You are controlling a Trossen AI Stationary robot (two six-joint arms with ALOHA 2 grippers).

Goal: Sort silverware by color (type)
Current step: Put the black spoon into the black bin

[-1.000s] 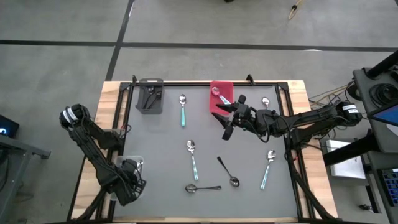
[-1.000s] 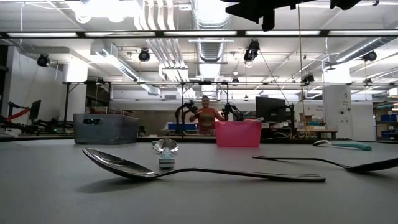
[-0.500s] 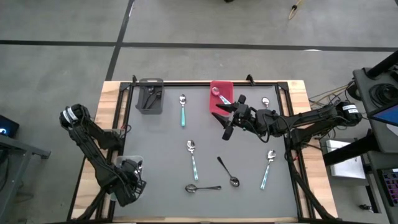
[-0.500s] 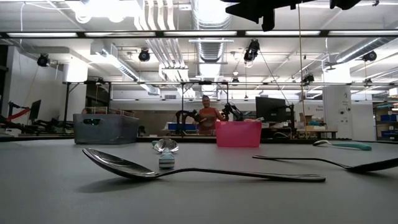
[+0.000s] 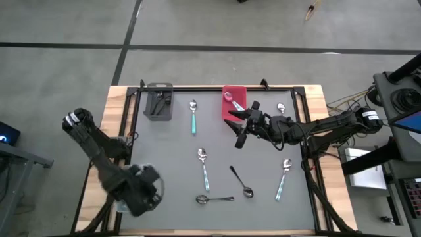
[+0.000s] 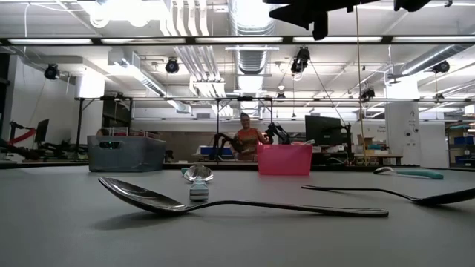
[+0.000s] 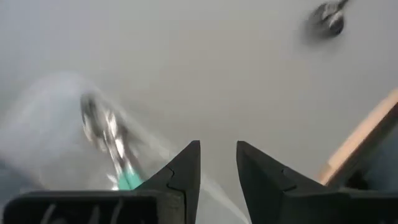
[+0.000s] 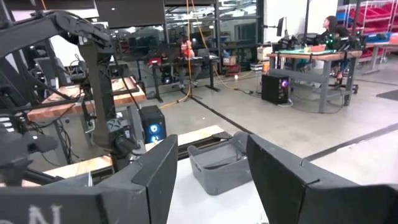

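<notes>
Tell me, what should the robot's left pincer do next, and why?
Probably reach toward the grey bin at the table's back-left. The left pincer is open and empty above the clear bin, where another teal-handled spoon lies, so its drop-off looks done.

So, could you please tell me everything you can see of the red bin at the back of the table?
The red rectangular plastic bin sits upright on the grey mat by the table's back edge, to the right of the grey bin. From above, one teal-handled spoon with a shiny bowl lies inside it. The right claw hovers open just in front of its near right corner; they do not touch. In the low view the bin looks translucent pink.
</notes>
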